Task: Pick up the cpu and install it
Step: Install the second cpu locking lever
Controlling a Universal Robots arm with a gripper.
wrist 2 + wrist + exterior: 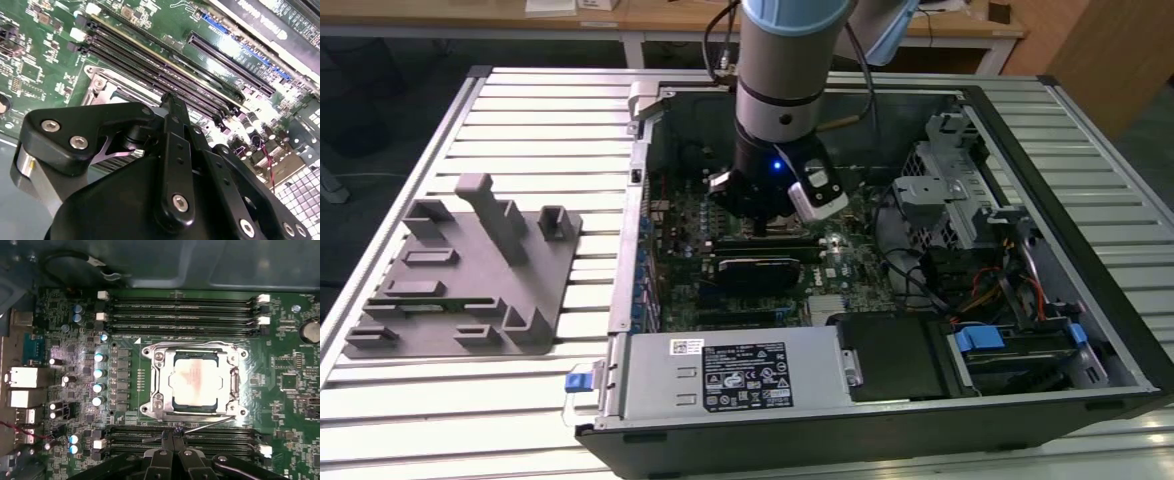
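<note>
Fingers [171, 440] hover beside socketed cpu [196, 379].

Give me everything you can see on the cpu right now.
In the first wrist view the cpu is a flat square chip with a silvery-white metal top and a darker rim. It lies flat and square inside the metal socket frame on the green motherboard, between banks of black memory slots. Nothing rests on it; the gripper is beside the frame, off the chip.
</note>
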